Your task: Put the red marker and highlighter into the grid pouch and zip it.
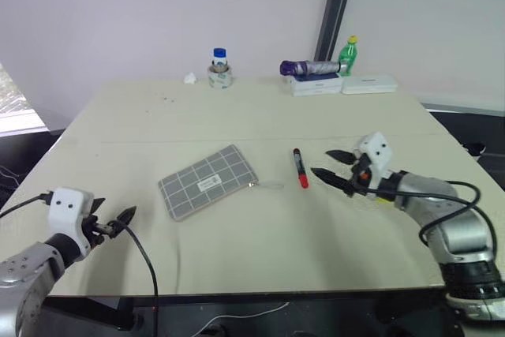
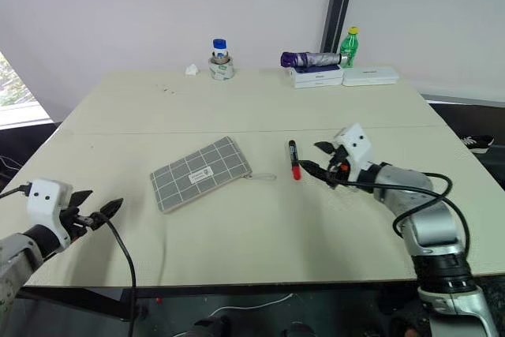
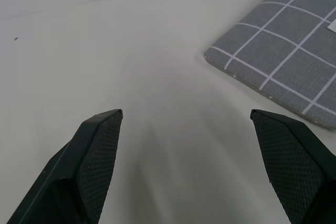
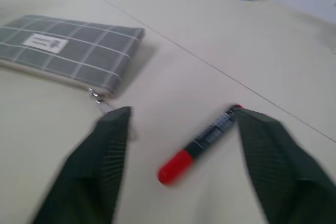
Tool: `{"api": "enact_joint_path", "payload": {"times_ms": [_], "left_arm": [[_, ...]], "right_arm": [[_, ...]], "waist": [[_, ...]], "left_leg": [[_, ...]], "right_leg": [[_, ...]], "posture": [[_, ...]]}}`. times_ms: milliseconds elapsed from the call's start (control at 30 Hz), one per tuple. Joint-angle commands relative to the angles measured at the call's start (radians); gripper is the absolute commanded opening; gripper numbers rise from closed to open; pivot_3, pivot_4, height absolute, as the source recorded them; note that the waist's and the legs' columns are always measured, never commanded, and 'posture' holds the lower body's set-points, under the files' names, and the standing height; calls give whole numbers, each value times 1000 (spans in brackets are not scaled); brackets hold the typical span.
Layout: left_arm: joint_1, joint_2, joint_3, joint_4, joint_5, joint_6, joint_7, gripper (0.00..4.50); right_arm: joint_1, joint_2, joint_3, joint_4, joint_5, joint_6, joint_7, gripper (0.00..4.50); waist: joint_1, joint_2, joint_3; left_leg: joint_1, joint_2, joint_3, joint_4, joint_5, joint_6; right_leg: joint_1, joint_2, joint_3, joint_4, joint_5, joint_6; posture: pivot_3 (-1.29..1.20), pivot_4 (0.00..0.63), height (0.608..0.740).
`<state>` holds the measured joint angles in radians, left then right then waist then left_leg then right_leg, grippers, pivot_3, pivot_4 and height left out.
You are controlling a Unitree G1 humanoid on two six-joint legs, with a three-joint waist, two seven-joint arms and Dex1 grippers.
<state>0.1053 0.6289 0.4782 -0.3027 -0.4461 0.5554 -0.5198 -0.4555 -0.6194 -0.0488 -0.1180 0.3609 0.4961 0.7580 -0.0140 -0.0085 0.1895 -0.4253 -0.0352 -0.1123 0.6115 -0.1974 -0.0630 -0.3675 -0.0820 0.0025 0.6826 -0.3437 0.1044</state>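
The red marker, a black barrel with a red end, lies on the table just right of the centre. The grid pouch lies flat to its left, grey with white lines and a white label, its zipper pull cord pointing toward the marker. My right gripper hovers open just right of the marker. In the right wrist view the marker lies ahead between the two fingers, untouched. My left gripper is open near the table's front left edge, with the pouch's corner ahead of it. The highlighter is mostly hidden under my right arm.
Along the table's far edge stand a small jar with a blue lid, a folded purple umbrella on a white box, a green bottle and another flat white box. A black cable hangs from my left arm.
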Motion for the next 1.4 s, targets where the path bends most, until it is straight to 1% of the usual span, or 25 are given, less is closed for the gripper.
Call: {"api": "enact_joint_path", "payload": {"times_ms": [33,100,133,167,233,333,400,467,533,667,767,900,1067,1267,1400], "left_arm": [[3,3,4,-41,-3,-9,2,4138],[6,1,2,-41,-4,-9,0,4138],[9,2,-3,-42,1,-12,-2,4138],[12,6,-8,-41,11,-22,-5,4138],[30,45,-58,-25,92,-98,-32,4138],[16,76,-94,13,160,-186,-45,4138],[2,124,-144,60,247,-274,-61,4138],[-8,158,-184,101,310,-351,-76,4138],[-26,176,-209,139,341,-408,-87,4138],[-59,214,-267,215,416,-533,-118,4138],[-79,230,-299,268,459,-624,-130,4138],[-118,252,-348,335,542,-776,-119,4138],[-177,270,-394,462,657,-1003,-51,4138],[-228,270,-444,563,698,-1144,-35,4138],[-270,252,-490,604,746,-1210,-11,4138]], "right_arm": [[-49,34,40,-13,-31,4,-34,1106],[-73,55,68,3,-48,5,-44,51],[-90,71,84,18,-62,6,-57,14],[-105,85,96,32,-73,10,-69,14],[-160,151,155,86,-125,19,-120,14],[-215,223,220,156,-191,19,-170,14],[-265,277,251,244,-237,11,-209,14],[-311,324,263,336,-269,-7,-246,14],[-350,361,269,429,-297,-34,-277,14],[-418,425,240,607,-320,-66,-344,14],[-445,443,245,682,-336,-91,-350,14],[-458,463,238,724,-332,-92,-336,14],[-464,490,211,745,-311,-71,-317,14],[-464,506,197,743,-317,-55,-305,14],[-463,511,198,745,-324,-57,-303,14]], "waist": [[1,0,0],[0,0,0],[0,0,0],[0,0,0],[-5,0,0],[-6,0,0],[-6,0,0],[-6,0,0],[-4,0,0],[-5,0,0],[-7,0,0],[-9,0,0],[-14,0,0],[-27,0,0],[-28,1,0]], "left_leg": [[0,0,0,0,0,0],[0,0,0,0,0,0],[0,0,0,0,0,0],[0,0,0,0,0,0],[0,0,0,0,0,0],[0,0,0,-2,1,-1],[0,0,0,-3,1,-2],[0,0,0,-3,1,-2],[0,-1,1,-4,1,-2],[0,-1,1,-5,1,-2],[0,-1,1,-6,2,-3],[0,-1,2,-6,2,-3],[0,-1,2,-6,2,-3],[0,-1,2,-6,2,-3],[1,-2,2,-5,2,-3]], "right_leg": [[0,0,0,0,0,0],[0,0,0,0,0,0],[0,0,0,0,0,0],[0,0,0,0,0,0],[0,0,0,0,0,0],[-2,1,1,0,1,-2],[-3,2,1,1,1,-2],[-4,2,1,1,1,-2],[-4,2,1,1,1,-2],[-5,2,1,1,1,-2],[-6,2,1,2,1,-2],[-7,3,1,2,1,-2],[-7,4,2,3,1,-2],[-7,3,2,5,1,-1],[-7,4,2,6,1,-1]], "posture": [[0,150,737],[0,150,737],[0,150,737],[0,150,737],[0,150,737],[0,150,737],[0,150,737],[0,150,737],[0,150,737],[0,150,737],[0,150,737],[0,150,737],[0,150,737],[0,150,737],[0,150,737]]}}
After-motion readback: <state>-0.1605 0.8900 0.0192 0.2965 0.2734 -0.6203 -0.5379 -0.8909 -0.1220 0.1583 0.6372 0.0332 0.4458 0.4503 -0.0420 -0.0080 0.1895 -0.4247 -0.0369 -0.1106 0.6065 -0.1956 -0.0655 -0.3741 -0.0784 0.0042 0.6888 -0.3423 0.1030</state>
